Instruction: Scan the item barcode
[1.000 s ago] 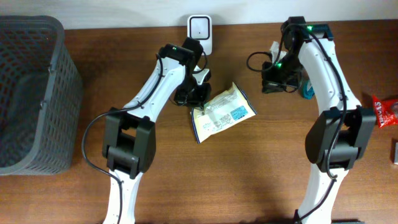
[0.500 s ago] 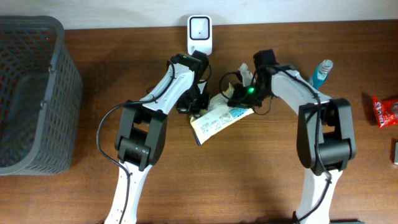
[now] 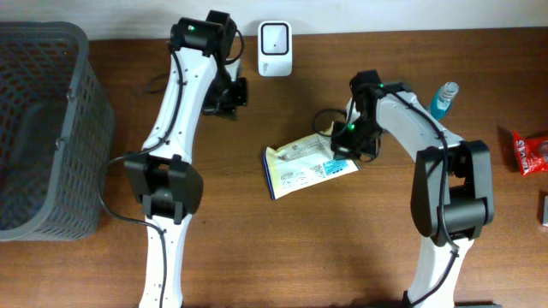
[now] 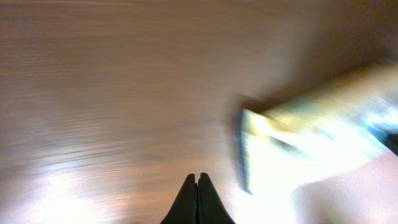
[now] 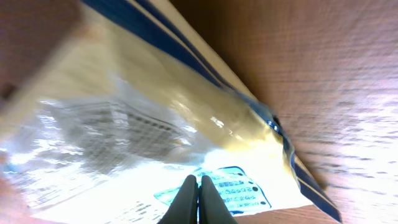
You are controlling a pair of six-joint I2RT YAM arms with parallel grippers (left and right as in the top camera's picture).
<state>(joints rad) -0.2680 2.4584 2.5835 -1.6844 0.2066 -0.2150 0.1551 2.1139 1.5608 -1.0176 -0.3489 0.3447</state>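
Note:
The item, a pale yellow and white flat packet [image 3: 301, 167] with blue print, lies on the wooden table near the middle. A white scanner [image 3: 274, 38] stands at the back edge. My right gripper [image 3: 340, 150] is shut, its tips low over the packet's right end; in the right wrist view the shut gripper [image 5: 200, 198] points at the packet's [image 5: 155, 124] blue label, with nothing between the fingers. My left gripper [image 3: 229, 101] is shut and empty, left of the scanner and away from the packet. Its view is motion-blurred: the shut gripper [image 4: 198, 198] and the packet [image 4: 311, 143] at right.
A dark grey mesh basket [image 3: 43, 128] fills the left side. A blue bottle [image 3: 441, 98] stands right of the right arm. A red packet [image 3: 531, 152] and a small grey object [image 3: 545, 208] lie at the right edge.
My left arm has swung up and left, away from the packet. My right gripper has come from the back right onto the packet's right end; the packet has slid slightly down and lies flatter.

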